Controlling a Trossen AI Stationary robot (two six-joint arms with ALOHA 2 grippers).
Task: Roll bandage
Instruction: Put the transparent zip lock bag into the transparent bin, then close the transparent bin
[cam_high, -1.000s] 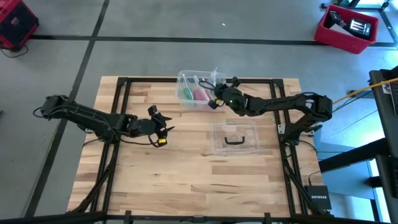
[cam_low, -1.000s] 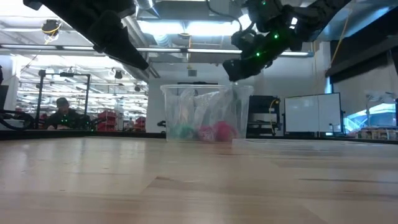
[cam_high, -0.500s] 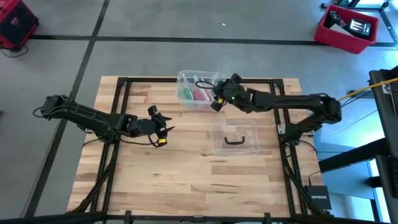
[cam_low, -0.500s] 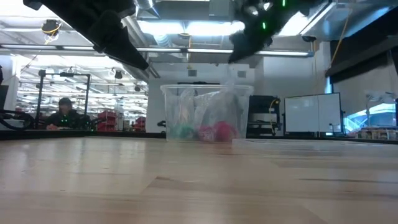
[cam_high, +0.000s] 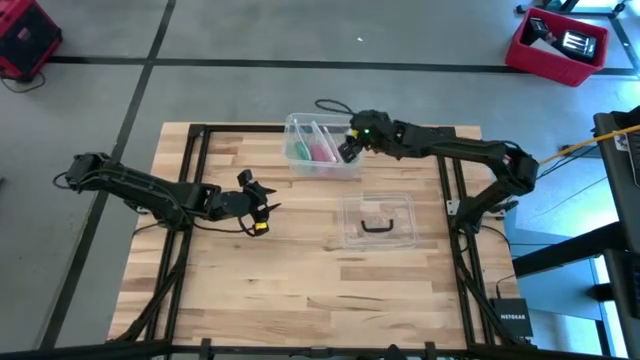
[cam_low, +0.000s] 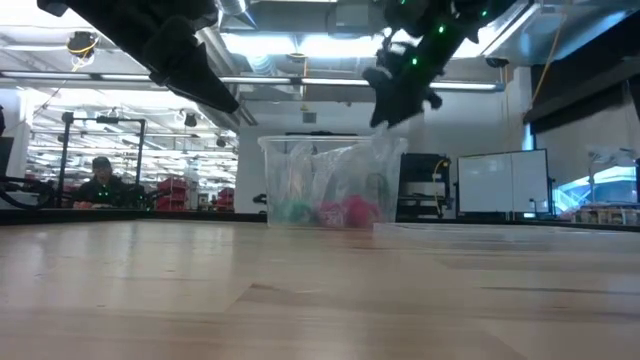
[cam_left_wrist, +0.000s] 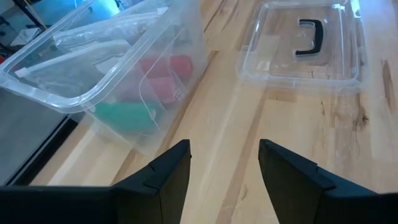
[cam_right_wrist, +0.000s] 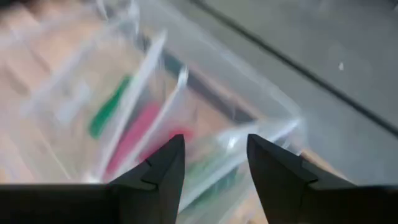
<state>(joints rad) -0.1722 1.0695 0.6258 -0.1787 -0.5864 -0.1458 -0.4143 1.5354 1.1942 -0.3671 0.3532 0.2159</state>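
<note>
Right gripper (cam_high: 347, 150) hangs above the right end of the clear plastic box (cam_high: 298, 160) at the far side of the wooden table (cam_high: 300, 290); its fingers (cam_right_wrist: 163, 167) stand apart with nothing between them, and in the low view it sits clear of the box's rim. The box holds the bandage (cam_left_wrist: 124, 116), a bright green roll lying in a clear zip bag at the box's left end, with pink items (cam_left_wrist: 166, 79) in the next clear bag beside it. A clear bag or wrapping also lies in the box; its contents cannot be made out. In the low view the green roll (cam_low: 292, 211) rests on the box floor, just beside the pink items (cam_low: 345, 212). Left gripper (cam_high: 256, 208) waits over the table's left half, well apart from the box, jaws spread and empty, fingers (cam_left_wrist: 165, 176) aimed toward the box. The box's clear lid (cam_high: 378, 221), with a dark handle (cam_high: 377, 225) on top, lies flat on the table nearer the front, between the box and the table's front edge, not touching the box.
</note>
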